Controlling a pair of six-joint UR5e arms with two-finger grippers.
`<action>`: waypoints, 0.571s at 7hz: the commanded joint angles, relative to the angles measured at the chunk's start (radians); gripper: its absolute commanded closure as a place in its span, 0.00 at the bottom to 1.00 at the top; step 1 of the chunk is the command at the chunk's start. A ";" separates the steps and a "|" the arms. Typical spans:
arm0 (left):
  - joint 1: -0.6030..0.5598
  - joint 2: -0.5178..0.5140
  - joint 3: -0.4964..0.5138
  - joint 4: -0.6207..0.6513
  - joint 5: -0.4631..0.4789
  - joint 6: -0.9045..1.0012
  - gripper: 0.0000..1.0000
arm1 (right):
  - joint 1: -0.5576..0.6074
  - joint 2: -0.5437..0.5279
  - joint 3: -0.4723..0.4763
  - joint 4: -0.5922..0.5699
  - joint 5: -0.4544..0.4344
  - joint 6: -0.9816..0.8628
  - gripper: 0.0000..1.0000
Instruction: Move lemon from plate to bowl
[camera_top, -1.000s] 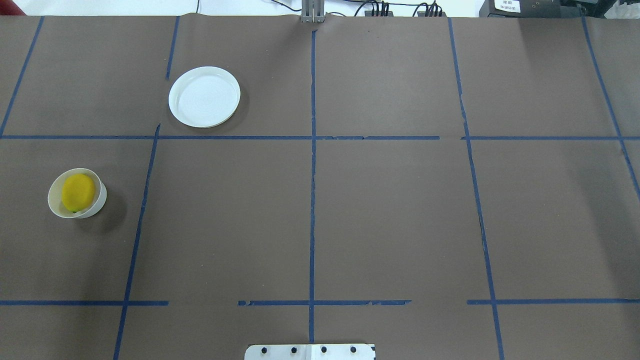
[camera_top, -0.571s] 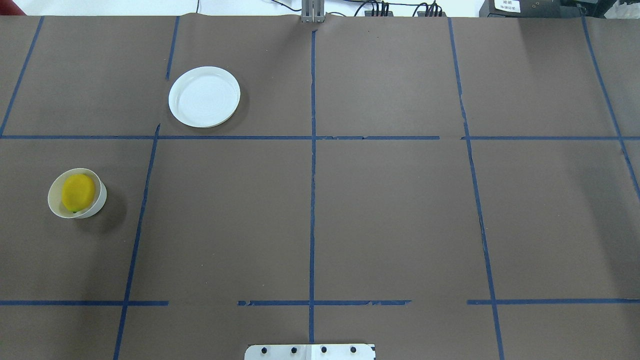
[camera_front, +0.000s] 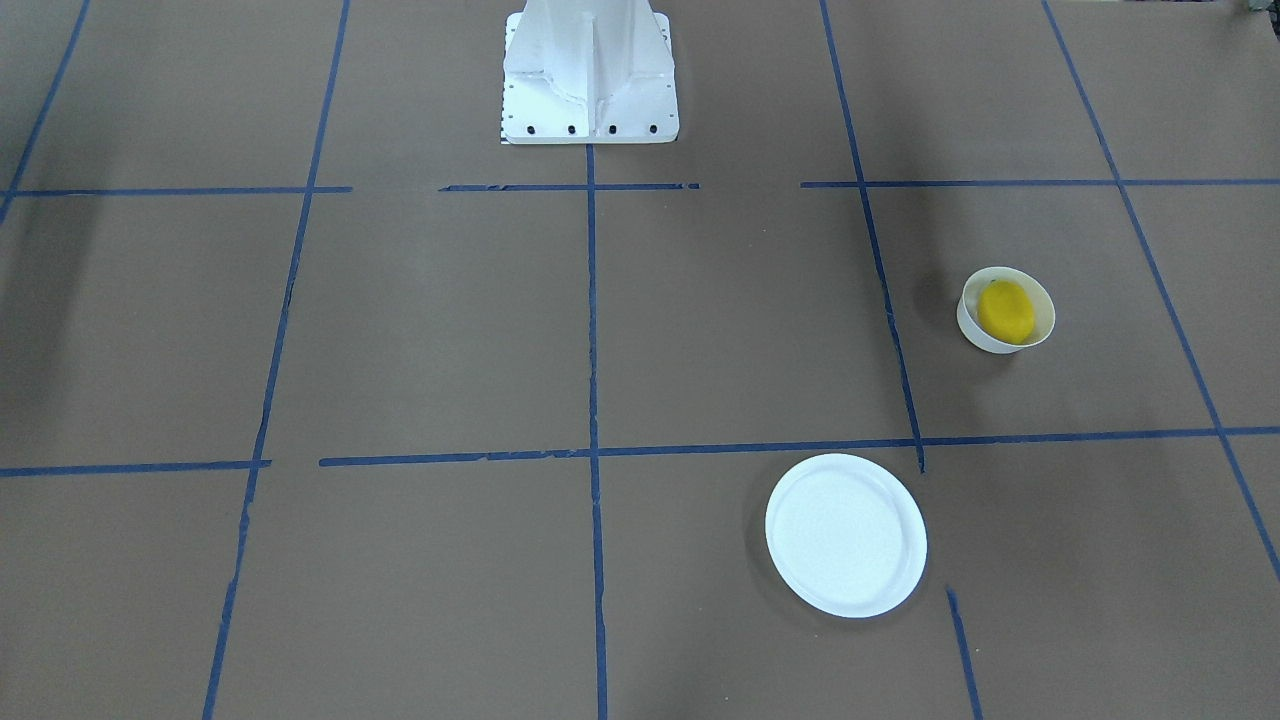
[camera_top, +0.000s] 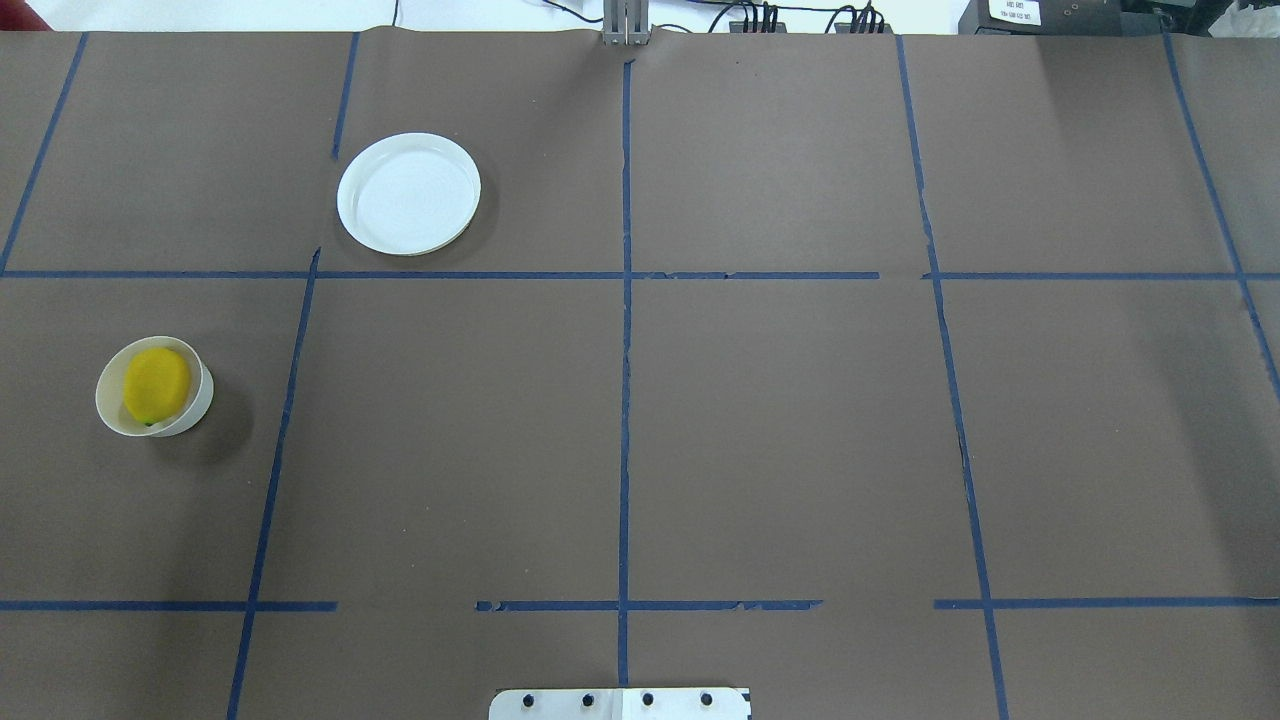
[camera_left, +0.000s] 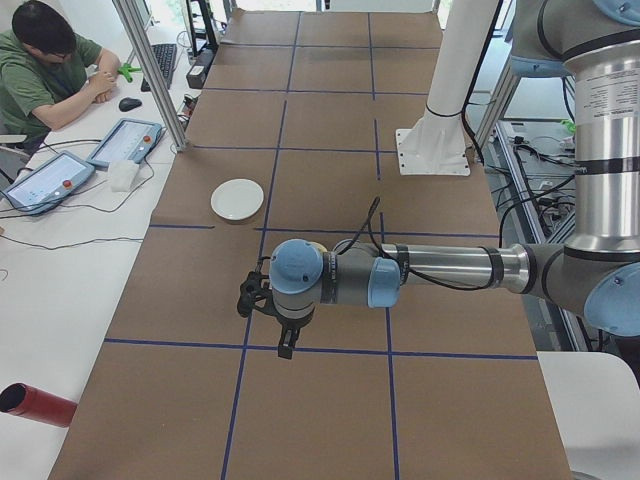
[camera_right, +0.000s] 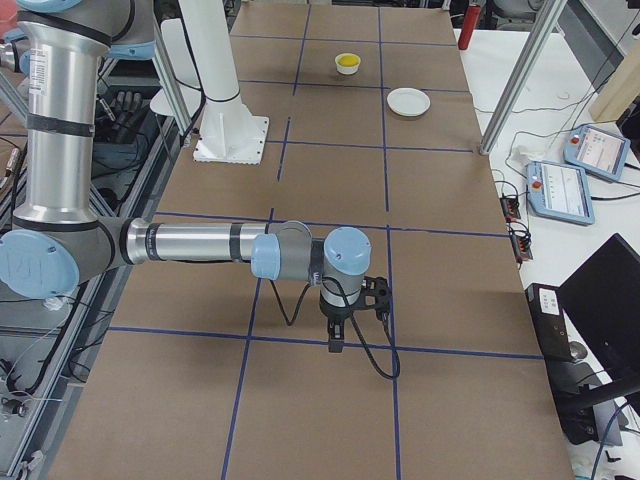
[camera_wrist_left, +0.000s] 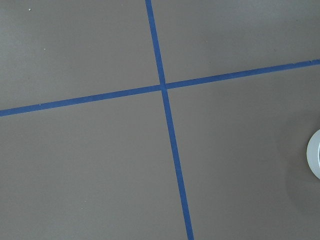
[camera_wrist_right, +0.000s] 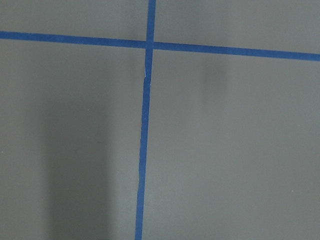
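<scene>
The left arm and right arm stretch level over the table, left gripper and right gripper pointing down (jaw states unreadable).

The lemon lies in the bowl. The plate rests on the table, well apart from the bowl, farther from the robot and to the bowl's right. The base stands nearer than the bowl, far to its right.
</scene>
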 joint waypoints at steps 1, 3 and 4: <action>0.000 0.001 0.000 0.000 0.000 0.000 0.00 | 0.000 0.001 0.000 0.000 0.000 0.000 0.00; 0.000 0.003 0.002 0.001 0.000 0.000 0.00 | 0.000 0.001 0.000 0.000 0.000 0.000 0.00; 0.000 0.004 0.002 0.001 0.000 -0.002 0.00 | 0.000 0.000 0.000 0.000 0.001 0.000 0.00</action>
